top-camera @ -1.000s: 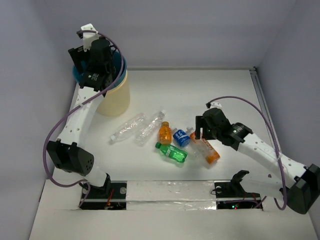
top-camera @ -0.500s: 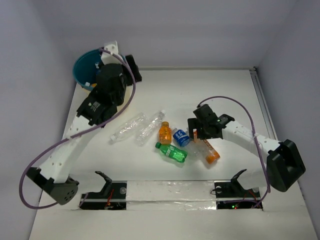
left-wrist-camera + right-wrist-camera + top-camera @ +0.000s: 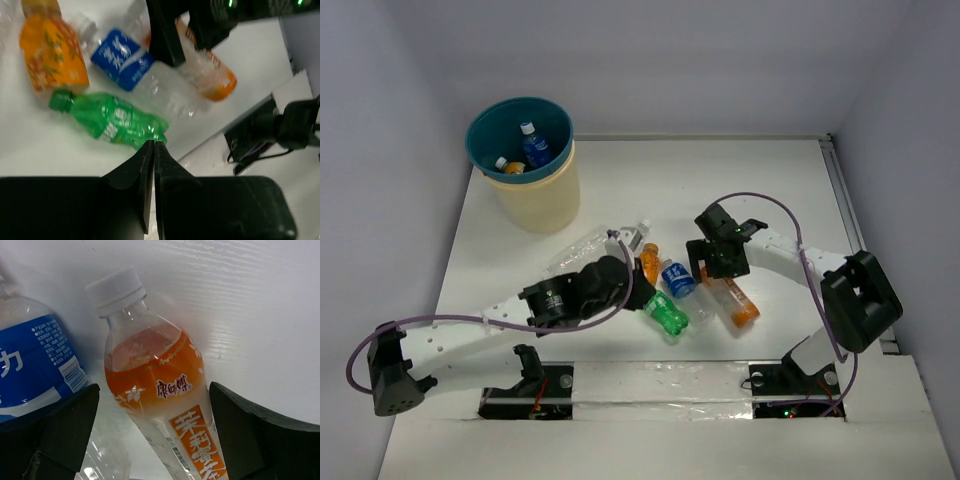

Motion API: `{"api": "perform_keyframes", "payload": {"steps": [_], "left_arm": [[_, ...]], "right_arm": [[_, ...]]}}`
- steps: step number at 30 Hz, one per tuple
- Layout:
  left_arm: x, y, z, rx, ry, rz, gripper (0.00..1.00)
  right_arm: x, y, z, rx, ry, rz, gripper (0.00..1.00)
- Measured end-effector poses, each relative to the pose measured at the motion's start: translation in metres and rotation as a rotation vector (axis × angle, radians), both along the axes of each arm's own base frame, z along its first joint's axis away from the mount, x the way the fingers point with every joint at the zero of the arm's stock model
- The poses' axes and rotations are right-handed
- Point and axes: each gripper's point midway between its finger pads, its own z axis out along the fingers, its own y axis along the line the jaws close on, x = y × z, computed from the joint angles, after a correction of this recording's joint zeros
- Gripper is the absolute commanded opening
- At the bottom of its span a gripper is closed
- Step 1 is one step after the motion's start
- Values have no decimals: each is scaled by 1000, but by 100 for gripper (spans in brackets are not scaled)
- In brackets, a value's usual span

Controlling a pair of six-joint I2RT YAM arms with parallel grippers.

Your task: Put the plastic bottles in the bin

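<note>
The bin (image 3: 545, 200), cream outside and teal inside, stands at the back left with two bottles in it. Several plastic bottles lie mid-table: clear ones (image 3: 582, 250), an orange one (image 3: 649, 266), a blue-labelled one (image 3: 678, 279), a green one (image 3: 667, 315) and an orange-labelled one (image 3: 733, 299). My left gripper (image 3: 154, 143) is shut with nothing in it, its tips at the green bottle's (image 3: 112, 120) base end. My right gripper (image 3: 155, 430) is open and straddles the orange-labelled bottle (image 3: 165, 390) below its white cap (image 3: 116, 290).
The blue-labelled bottle (image 3: 35, 365) lies against my right gripper's left finger (image 3: 65, 425). My left arm (image 3: 480, 325) lies low across the front left. Walls close in the table on three sides.
My left arm has swung from over the bin down to the bottles and its jaws have closed. My right gripper has shifted left over the orange-labelled bottle and opened wider. The green bottle has turned.
</note>
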Motion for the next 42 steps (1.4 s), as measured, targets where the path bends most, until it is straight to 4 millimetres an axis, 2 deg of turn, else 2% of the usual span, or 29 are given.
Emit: {"api": "perform_keyframes", "payload": {"steps": [2, 5, 6, 9, 10, 12, 14, 17, 19, 22, 26, 31, 38, 42], "left_arm": [[-20, 0, -22, -2, 52, -21, 3], [-33, 11, -36, -36, 99, 1, 32], [-34, 14, -36, -59, 107, 14, 53], [-38, 19, -33, -139, 133, 50, 80], [-39, 21, -36, -154, 143, 59, 84], [-41, 22, -47, -168, 173, 74, 93], [-44, 24, -64, -153, 210, 87, 98], [-48, 26, -86, -129, 257, 104, 99], [-49, 24, -96, -123, 280, 113, 99], [-48, 19, -100, -135, 292, 123, 99], [-42, 12, -97, -169, 288, 149, 99], [-35, 5, -102, -184, 297, 186, 99], [-32, 10, -133, -134, 336, 253, 99], [-30, 10, -138, -143, 345, 278, 99]], "right_arm": [[2, 3, -3, -4, 14, 12, 90], [3, 5, -10, -11, 39, 24, 84], [3, 6, -13, -15, 48, 27, 82], [2, 6, -17, -20, 64, 35, 73], [3, 7, -16, -21, 64, 36, 69], [4, 7, -15, -21, 61, 36, 68], [5, 6, -14, -28, 56, 34, 63], [5, 1, -9, -44, 38, 27, 61], [7, -2, 5, -45, 7, 19, 58], [17, -1, 41, -14, -87, 5, 58], [38, 7, 108, 75, -258, -13, 59], [55, 34, 195, 283, -448, 12, 59], [77, 114, 330, 793, -704, 139, 60], [101, 166, 402, 1067, -825, 175, 60]]}}
